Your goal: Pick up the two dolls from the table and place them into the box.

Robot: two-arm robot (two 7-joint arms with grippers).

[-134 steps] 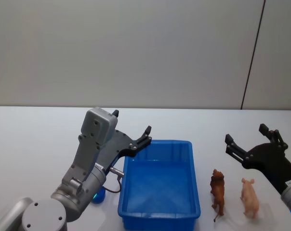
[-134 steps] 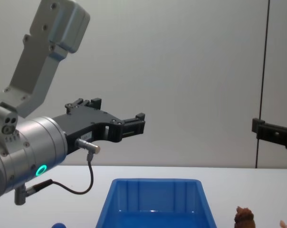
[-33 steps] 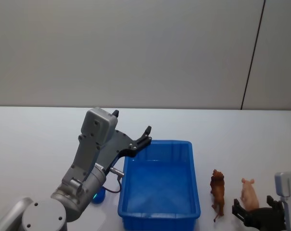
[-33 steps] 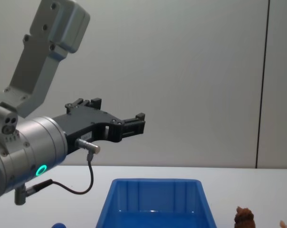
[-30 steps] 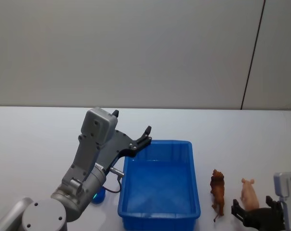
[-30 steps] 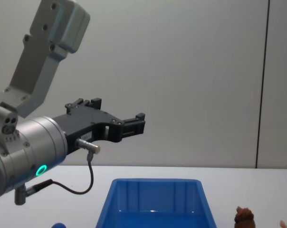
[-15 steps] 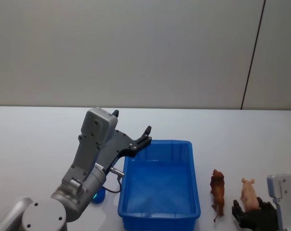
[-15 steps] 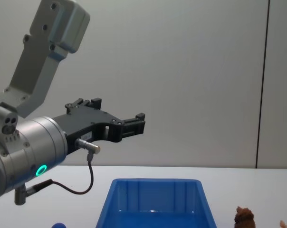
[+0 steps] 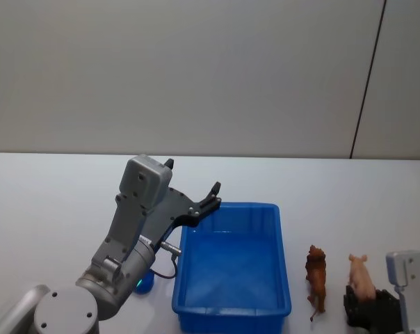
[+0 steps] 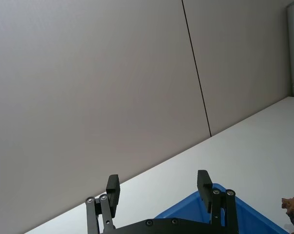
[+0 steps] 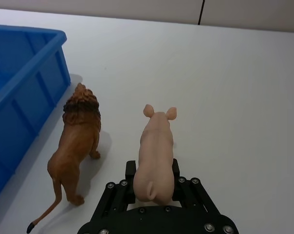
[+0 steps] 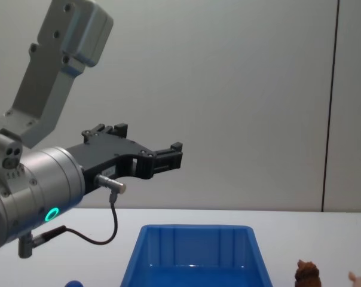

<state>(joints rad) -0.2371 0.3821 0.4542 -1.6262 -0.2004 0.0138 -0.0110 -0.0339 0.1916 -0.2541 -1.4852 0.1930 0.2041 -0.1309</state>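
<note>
1. Pink doll (image 11: 156,153): upright on the table (image 11: 234,73) to the right of the box (image 11: 37,73), pinched at the hindquarters by the right gripper (image 11: 153,169), with black fingers (image 11: 131,169) pressed against both flanks.
2. Brown doll (image 11: 81,141): standing free just beside it, between the pink doll and the box's near wall, touched by nothing.
3. Left gripper (image 10: 158,180): raised above the box's far left corner, fingers spread wide, holding nothing.
4. Likely hazard: a hold set so far back on a smooth, rounded rump, leaving the head end free to tip down or the doll to slide out on the lift.
5. Second hazard, also a judgement: a low carry toward the box, straight across the brown doll, enough to topple it or snag the rim.
</note>
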